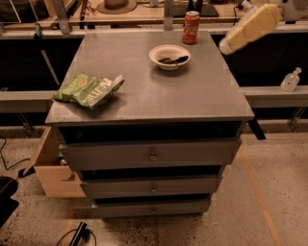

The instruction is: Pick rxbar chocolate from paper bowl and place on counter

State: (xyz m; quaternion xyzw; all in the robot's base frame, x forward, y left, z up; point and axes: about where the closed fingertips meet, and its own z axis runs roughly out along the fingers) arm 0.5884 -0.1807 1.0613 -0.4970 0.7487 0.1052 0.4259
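Observation:
The paper bowl [169, 56] stands on the grey counter [159, 98] near its back edge, right of the middle. The dark rxbar chocolate [173, 60] lies inside the bowl. My cream gripper [224, 47] reaches in from the upper right. It hangs in the air above the counter's right back edge, to the right of the bowl and apart from it.
An orange-red can [191, 27] stands just behind the bowl. A green chip bag [89, 89] lies at the counter's left front. A cluttered wooden bench [120, 14] runs behind. A clear bottle [291, 79] sits on a ledge to the right. A wooden box [48, 163] stands at the lower left.

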